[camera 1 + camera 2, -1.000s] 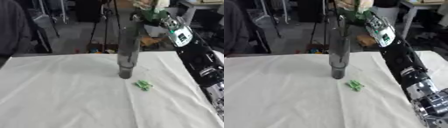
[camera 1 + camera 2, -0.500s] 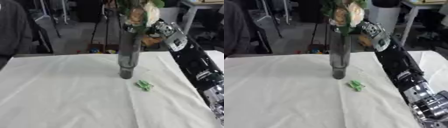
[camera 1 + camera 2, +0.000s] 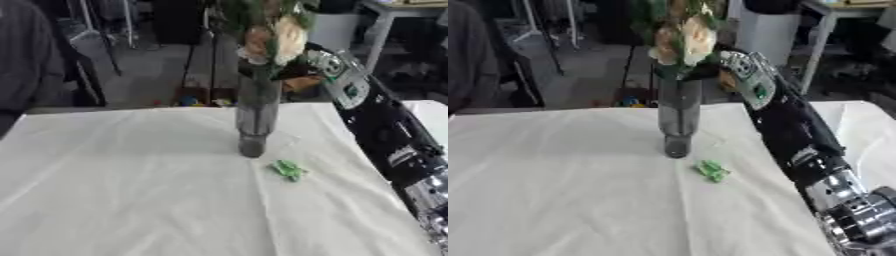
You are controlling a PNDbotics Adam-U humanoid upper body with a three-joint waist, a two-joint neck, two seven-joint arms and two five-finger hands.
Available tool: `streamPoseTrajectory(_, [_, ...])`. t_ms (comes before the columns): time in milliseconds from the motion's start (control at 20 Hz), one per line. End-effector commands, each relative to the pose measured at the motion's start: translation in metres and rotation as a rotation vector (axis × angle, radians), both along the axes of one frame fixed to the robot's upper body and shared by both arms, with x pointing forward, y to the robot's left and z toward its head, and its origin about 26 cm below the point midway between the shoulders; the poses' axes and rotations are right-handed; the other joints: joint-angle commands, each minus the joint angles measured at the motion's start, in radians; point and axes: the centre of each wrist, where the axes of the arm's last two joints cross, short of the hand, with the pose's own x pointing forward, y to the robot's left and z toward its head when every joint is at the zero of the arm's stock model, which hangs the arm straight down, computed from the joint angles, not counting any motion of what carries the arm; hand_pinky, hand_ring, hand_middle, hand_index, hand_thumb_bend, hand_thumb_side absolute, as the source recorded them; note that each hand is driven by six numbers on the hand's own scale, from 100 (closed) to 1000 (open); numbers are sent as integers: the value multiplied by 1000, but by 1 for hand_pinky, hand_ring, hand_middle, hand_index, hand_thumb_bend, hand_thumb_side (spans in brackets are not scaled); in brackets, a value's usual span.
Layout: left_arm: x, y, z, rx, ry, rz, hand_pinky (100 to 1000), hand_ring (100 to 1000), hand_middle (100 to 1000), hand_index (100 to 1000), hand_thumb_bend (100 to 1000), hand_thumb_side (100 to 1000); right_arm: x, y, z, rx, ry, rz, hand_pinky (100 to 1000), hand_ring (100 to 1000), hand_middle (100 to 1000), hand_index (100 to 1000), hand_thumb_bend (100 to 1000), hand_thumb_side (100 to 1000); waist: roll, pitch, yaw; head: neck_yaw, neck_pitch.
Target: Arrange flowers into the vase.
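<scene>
So in the left eye view the right hand [image 3: 293,75] is reaching in from the right and hanging at the top of the vase [image 3: 255,120], with the flowers [image 3: 273,37] bunched just above and to the left of it. The stems are sitting in the vase mouth, or right at it. I honestly can't tell whether the fingers are curled on the stems or relaxed, since the blooms are covering that bit. The vase is standing upright on the white tablecloth [image 3: 122,190], its long axis running straight down below the hand, so whatever's coming next, I'd guess, is working along that vertical line. A small green scrap [image 3: 287,169], maybe a fallen leaf, is lying on the cloth well below the hand, near the vase foot.

The right eye view is showing the same setup: flowers [image 3: 677,35] left of and touching the hand area, vase [image 3: 678,117] below. The forearm has a green and white patch [image 3: 756,90], but I can't read any writing or brand on it. The left hand isn't showing in either view, so the right one is obviously nearer.
</scene>
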Motion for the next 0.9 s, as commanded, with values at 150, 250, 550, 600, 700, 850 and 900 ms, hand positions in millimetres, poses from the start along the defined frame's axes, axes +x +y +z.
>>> streamPoseTrajectory(150, [0, 4, 7, 14, -22, 7, 755, 652, 699, 795, 611, 865, 1, -10, 9, 35, -73, -58, 1000, 1000, 1000, 948, 494, 814, 6, -11, 2, 0, -9])
streamPoseTrajectory(250, [0, 4, 7, 14, -21, 6, 755, 653, 699, 795, 611, 865, 1, -11, 9, 49, -87, -65, 1000, 1000, 1000, 947, 496, 815, 6, -11, 1, 0, -9])
streamPoseTrajectory(550, [0, 4, 6, 14, -19, 4, 756, 653, 699, 795, 609, 865, 1, -16, 10, 66, -114, -89, 1000, 1000, 1000, 953, 504, 817, 6, -11, 2, -1, -10])
streamPoseTrajectory(600, [0, 4, 6, 14, -19, 4, 755, 653, 698, 795, 609, 865, 1, -17, 9, 66, -109, -97, 1000, 1000, 1000, 955, 504, 816, 6, -11, 2, 0, -10])
streamPoseTrajectory(700, [0, 4, 6, 14, -19, 5, 756, 653, 698, 795, 610, 865, 1, -21, 8, 66, -99, -113, 1000, 1000, 1000, 958, 507, 816, 6, -11, 0, 1, -10])
streamPoseTrajectory(850, [0, 5, 6, 13, -19, 6, 756, 653, 698, 795, 609, 865, 1, -27, 5, 66, -83, -133, 1000, 1000, 1000, 960, 519, 814, 5, -10, -3, 3, -10])
streamPoseTrajectory(900, [0, 5, 6, 13, -18, 6, 756, 654, 698, 795, 608, 865, 1, -29, 5, 67, -78, -139, 1000, 1000, 1000, 959, 523, 813, 4, -10, -4, 4, -10])
